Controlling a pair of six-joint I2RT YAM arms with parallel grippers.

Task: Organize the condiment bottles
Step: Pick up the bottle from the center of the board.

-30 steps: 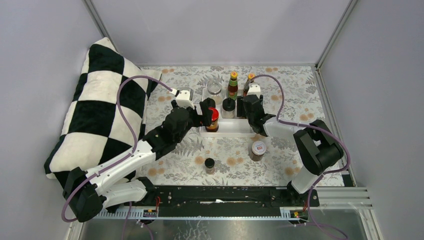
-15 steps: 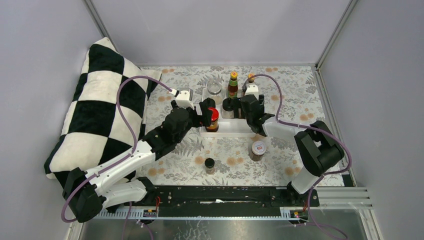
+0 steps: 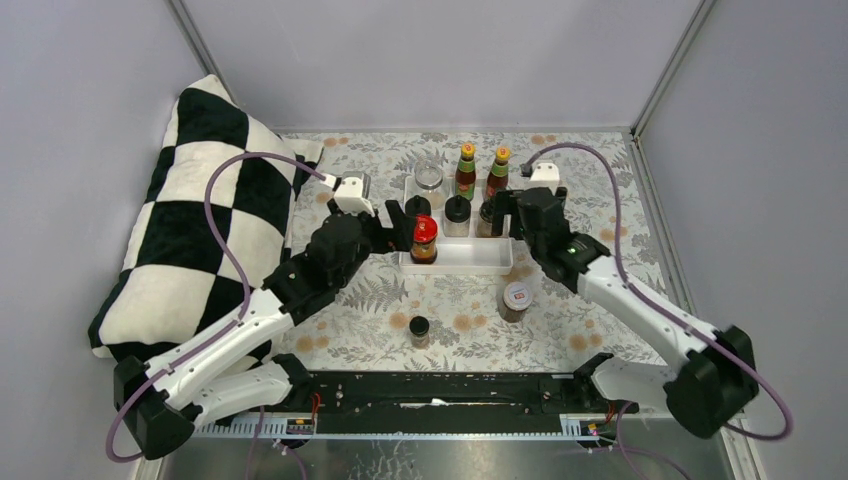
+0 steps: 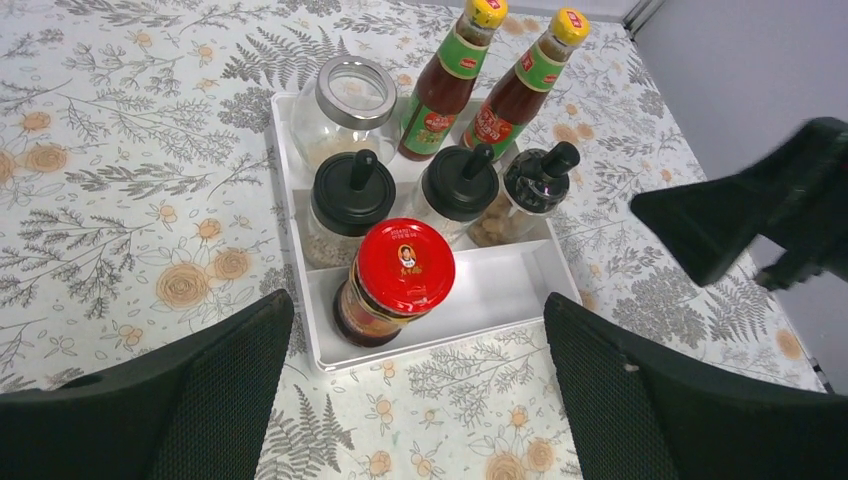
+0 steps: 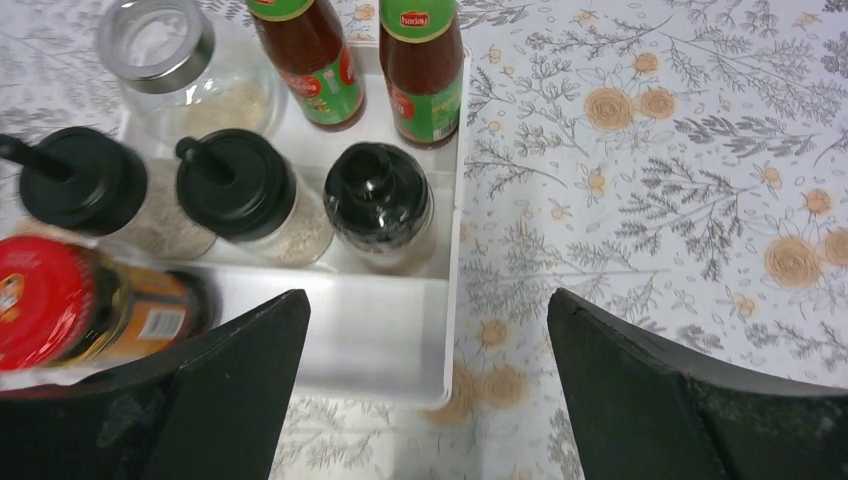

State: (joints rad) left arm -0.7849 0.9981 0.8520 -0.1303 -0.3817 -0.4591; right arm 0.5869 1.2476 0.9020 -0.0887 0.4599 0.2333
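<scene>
Now that my right claw (image 5: 425, 305) has let go and drawn back wide, the black-lidded jar (image 5: 378, 200) stands at the right end of the tray (image 5: 380, 350); my left claw (image 4: 417, 300) gapes empty beside the red-lidded jar (image 4: 400, 268), while the white-lidded jar (image 3: 517, 297) and small dark-capped jar (image 3: 419, 327) wait outside, nearer

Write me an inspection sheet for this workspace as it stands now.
Surface: floral tablecloth, no spills seen.
Job's things: seven stand in the white tray: two red-sauce bottles, a clear jar, three black-lidded jars and a red-lidded jar. Outside it, on the near side: white-lidded jar, small dark-lidded jar.
Clutter: checkered cushion along the left edge.
Grippers: left gripper open, empty; right gripper open, empty.
Cables: purple cables, one looping off each wrist.
Surroundings: grey walls; metal frame rails; black rail with wiring at the near side.
</scene>
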